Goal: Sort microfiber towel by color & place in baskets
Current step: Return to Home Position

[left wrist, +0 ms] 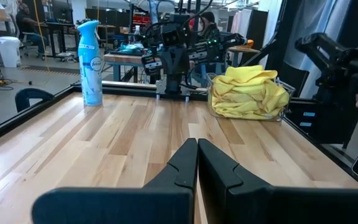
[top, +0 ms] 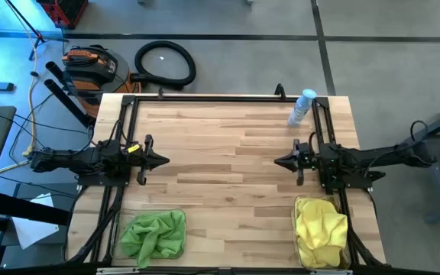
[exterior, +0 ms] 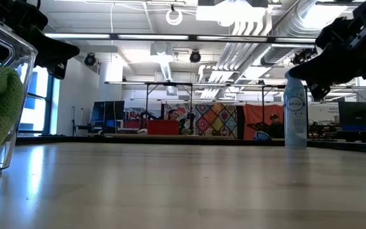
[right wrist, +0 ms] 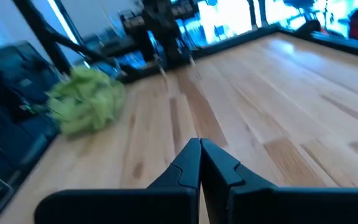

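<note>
Lime green towels (top: 153,234) lie heaped in a clear basket (exterior: 8,76) at the table's near left; they also show in the right wrist view (right wrist: 86,99). Yellow towels (top: 321,222) lie heaped in the other clear basket (top: 297,229) at the near right, also in the left wrist view (left wrist: 248,92). My left gripper (top: 165,160) is shut and empty above the table's left middle, pointing right. My right gripper (top: 276,161) is shut and empty above the right middle, pointing left. Both are well clear of the towels.
A light blue spray bottle with a blue cap (top: 302,107) stands near the table's far right corner, behind my right arm. A black frame runs along the table's left, right and far edges. Bare wood (top: 220,176) lies between the two grippers.
</note>
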Controlling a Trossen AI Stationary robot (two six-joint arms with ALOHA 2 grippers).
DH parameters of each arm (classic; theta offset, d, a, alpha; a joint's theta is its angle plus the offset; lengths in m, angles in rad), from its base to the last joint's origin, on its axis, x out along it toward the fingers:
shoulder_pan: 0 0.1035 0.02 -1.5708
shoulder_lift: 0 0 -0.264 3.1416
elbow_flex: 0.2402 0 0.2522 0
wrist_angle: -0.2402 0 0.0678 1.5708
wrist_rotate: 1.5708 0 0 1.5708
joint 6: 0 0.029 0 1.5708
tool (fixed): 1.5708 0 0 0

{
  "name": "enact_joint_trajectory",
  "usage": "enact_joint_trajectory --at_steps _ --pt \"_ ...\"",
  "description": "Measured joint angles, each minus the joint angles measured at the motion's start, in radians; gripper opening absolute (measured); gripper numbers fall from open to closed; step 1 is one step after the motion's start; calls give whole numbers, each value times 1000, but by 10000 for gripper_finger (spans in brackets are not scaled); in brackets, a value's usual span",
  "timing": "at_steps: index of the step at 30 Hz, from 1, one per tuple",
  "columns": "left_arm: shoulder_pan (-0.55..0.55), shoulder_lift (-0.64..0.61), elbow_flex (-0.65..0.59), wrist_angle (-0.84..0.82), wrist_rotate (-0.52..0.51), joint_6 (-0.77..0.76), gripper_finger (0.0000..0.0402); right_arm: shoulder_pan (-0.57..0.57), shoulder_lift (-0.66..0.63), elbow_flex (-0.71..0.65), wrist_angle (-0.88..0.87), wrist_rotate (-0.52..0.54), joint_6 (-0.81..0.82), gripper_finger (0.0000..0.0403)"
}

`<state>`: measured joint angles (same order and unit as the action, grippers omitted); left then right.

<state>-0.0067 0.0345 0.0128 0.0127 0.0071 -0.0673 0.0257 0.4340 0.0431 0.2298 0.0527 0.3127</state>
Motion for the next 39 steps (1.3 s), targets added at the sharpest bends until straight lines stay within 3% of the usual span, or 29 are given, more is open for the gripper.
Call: enact_joint_trajectory --at_steps 8,17,27,39 --pt "0 0 0 0 0 0 1 1 -250 -33 -66 -21 -64 0" --pt "0 0 0 0 0 0 1 0 -416 -33 -160 5 -158 0" --pt "0 0 0 0 0 0 1 0 -422 -33 -206 2 -289 0" --pt "0 0 0 0 0 0 1 0 -421 -34 -206 3 -288 0"
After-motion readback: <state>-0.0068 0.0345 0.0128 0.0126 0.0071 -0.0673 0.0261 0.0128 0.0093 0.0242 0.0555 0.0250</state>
